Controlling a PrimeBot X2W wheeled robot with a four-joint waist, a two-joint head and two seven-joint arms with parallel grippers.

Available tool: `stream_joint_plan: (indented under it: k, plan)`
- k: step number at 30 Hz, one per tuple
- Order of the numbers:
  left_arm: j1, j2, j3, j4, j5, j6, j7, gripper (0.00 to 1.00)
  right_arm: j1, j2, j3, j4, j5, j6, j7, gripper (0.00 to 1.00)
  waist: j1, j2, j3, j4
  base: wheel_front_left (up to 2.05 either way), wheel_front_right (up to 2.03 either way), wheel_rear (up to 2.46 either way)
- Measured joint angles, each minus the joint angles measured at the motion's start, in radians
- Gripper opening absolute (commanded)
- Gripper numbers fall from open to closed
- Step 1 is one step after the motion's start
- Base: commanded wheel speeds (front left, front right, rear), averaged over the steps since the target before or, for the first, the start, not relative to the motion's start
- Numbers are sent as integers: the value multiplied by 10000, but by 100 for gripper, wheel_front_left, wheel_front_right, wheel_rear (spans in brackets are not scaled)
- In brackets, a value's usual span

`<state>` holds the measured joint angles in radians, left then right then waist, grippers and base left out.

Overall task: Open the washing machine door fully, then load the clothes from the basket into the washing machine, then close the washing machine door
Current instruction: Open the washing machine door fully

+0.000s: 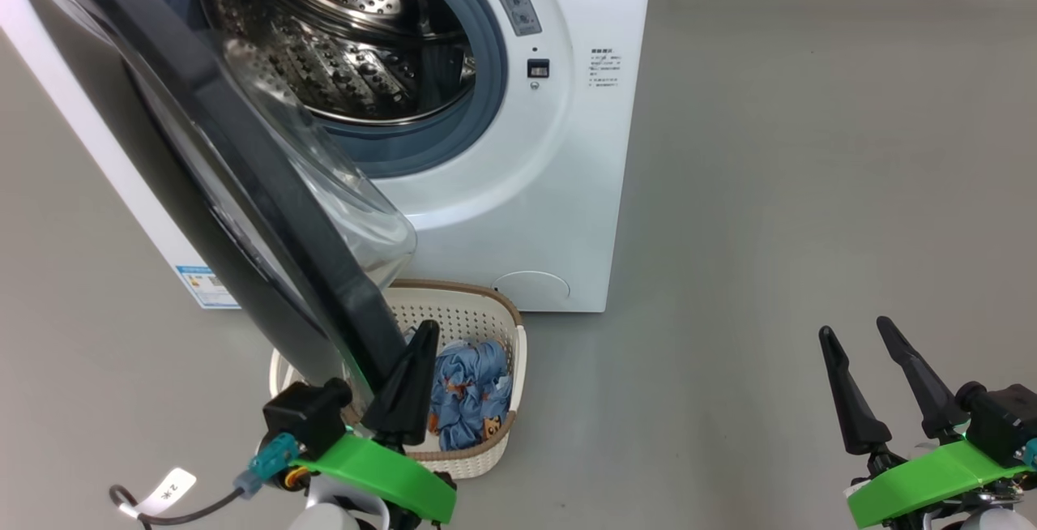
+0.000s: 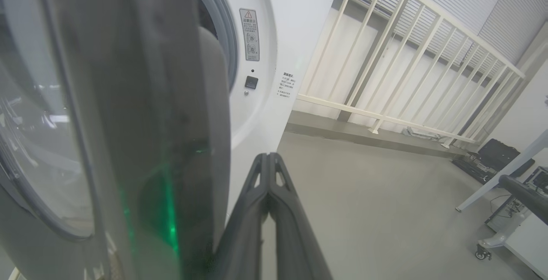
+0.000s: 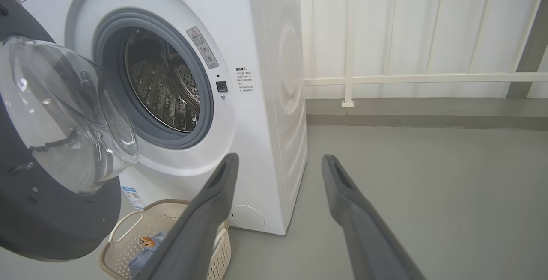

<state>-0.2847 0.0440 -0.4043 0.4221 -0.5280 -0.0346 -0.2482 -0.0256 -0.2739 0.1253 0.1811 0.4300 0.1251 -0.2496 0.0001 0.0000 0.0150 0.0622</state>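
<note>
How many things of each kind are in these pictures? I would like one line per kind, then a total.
Washing machine: 1
Door: 1
Basket: 1
Heap of clothes: 1, pieces not countable
Grippers: 2 (left gripper, right gripper)
Total: 6

Grey floor (image 1: pixel 770 190) spreads across the right of the frame. On it, upper left, stands the washing machine (image 1: pixel 559 190), the basket (image 1: pixel 476 319) just below.

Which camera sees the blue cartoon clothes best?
Head view: the light blue printed fabric clothes lie uncovered in the cream plastic basket. Right wrist view catches a corner beside its finger; left wrist view faces the black-rimmed door.
</note>
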Motion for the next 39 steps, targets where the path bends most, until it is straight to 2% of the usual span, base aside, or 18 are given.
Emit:
stream_joint_plan:
  k: [12,22,39]
  plan:
    - [12,-184,257,71,-19,-188,0,0,1,-2,-38,-38,-2,0,0,100,0,0,-17,296,0,0,0]
    - [151,-293,355,25,121,-351,-4,0,2,-4,-94,-79,-2,0,0,100,-1,0,-22,851,0,0,0]
    - [965,-151,719,-543,428,-165,-27,0,181,2,-182,-96,-2,0,0,100,0,0,-135,1885,0,0,0]
